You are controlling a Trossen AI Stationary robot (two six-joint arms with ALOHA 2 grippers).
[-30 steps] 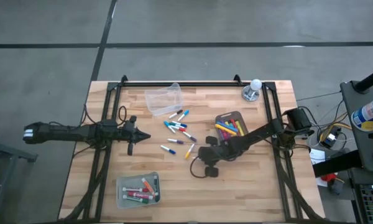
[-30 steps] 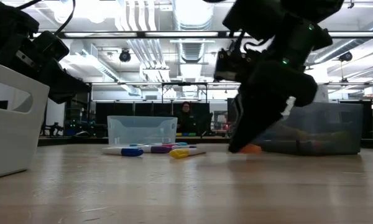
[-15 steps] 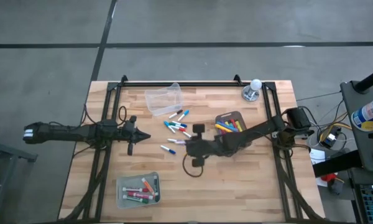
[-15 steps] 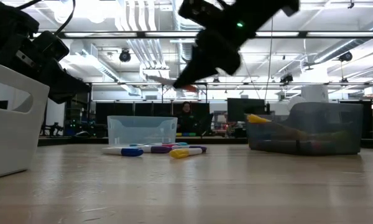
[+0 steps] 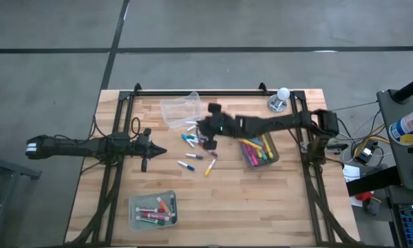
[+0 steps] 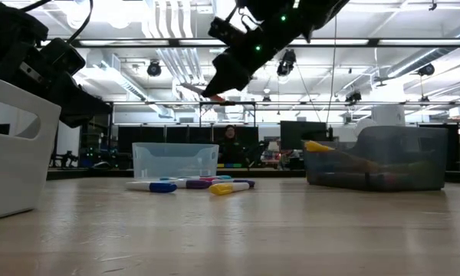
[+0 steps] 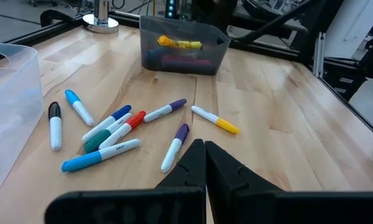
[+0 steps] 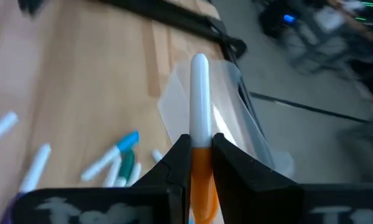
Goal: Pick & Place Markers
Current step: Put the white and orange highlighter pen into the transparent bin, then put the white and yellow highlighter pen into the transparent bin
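Observation:
My right gripper (image 5: 201, 131) hangs high over the loose markers (image 5: 196, 148), close to the clear empty bin (image 5: 180, 109) at the far side. It is shut on a marker (image 8: 199, 93) with a white body and an orange end. In the low view that marker (image 6: 193, 90) pokes out of the gripper (image 6: 215, 86) well above the table. The loose markers (image 7: 112, 134) lie flat on the wood. My left gripper (image 5: 158, 150) is shut on nothing and waits at the table's left, its fingertips (image 7: 204, 148) pointing at the pile. My right gripper pinches the marker's orange end (image 8: 201, 163) between its two fingers. The marker lies along the fingers, and its white body sticks out ahead of the fingertips. It is lifted clear of the table and its white end tilts slightly up.
A dark grey bin (image 5: 258, 145) with several markers stands right of the pile. A clear bin (image 5: 153, 210) holding markers sits near the front edge. A small white-topped metal stand (image 5: 280, 98) is at the far right. Black frame rails run along the table's sides.
My right gripper has lifted the orange-and-white marker off the table beside the grey bin. It has swung up and toward the far edge, over the pile toward the clear bin, rolling its wrist. It has stayed shut on the marker.

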